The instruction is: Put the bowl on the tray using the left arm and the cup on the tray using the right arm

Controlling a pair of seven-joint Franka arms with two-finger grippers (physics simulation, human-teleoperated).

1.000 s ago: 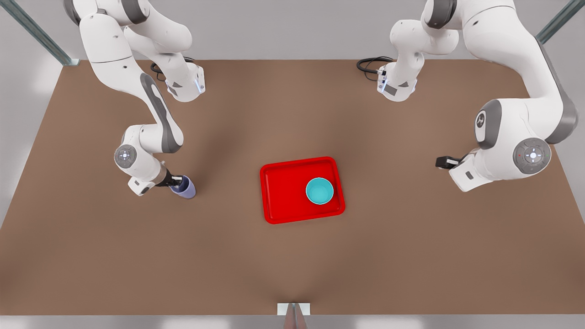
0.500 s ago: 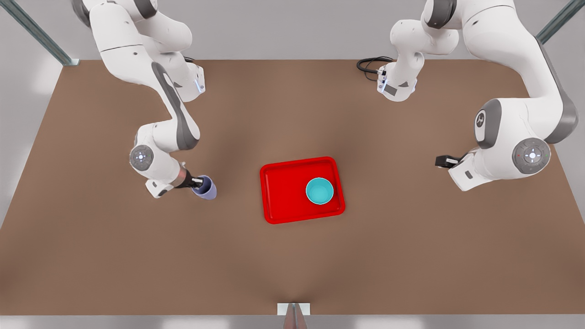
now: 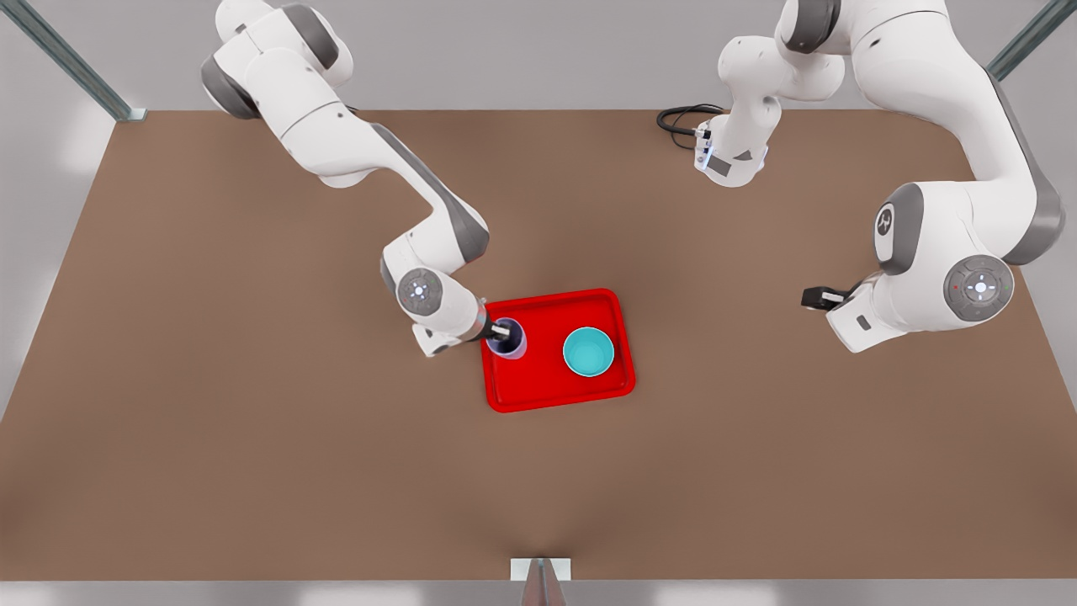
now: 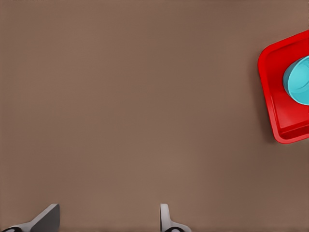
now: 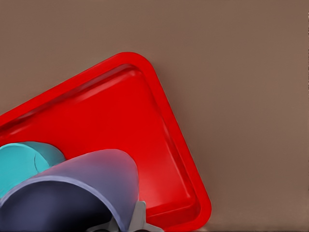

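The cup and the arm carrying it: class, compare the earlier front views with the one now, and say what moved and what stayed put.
The right gripper, shut on the cup, carried it toward the front view's right, from over the bare table to over the tray. The bowl stayed on the tray; the left gripper waits, open, over the table at the front view's right.

Occlusions and cut-offs, three views.

Front view: both arms' upper links leave the top edge; right gripper (image 3: 502,332) fingertips sit in the cup (image 3: 508,338), hiding their stance and whether the cup's base touches the tray (image 3: 555,391). Left wrist view: tray (image 4: 270,96) and bowl (image 4: 298,83) cut by the right edge; left gripper (image 4: 108,218) fingers cropped at the bottom. Right wrist view: cup (image 5: 91,181) cropped at the bottom, covering part of the bowl (image 5: 21,162); tray (image 5: 159,145) cut at left.
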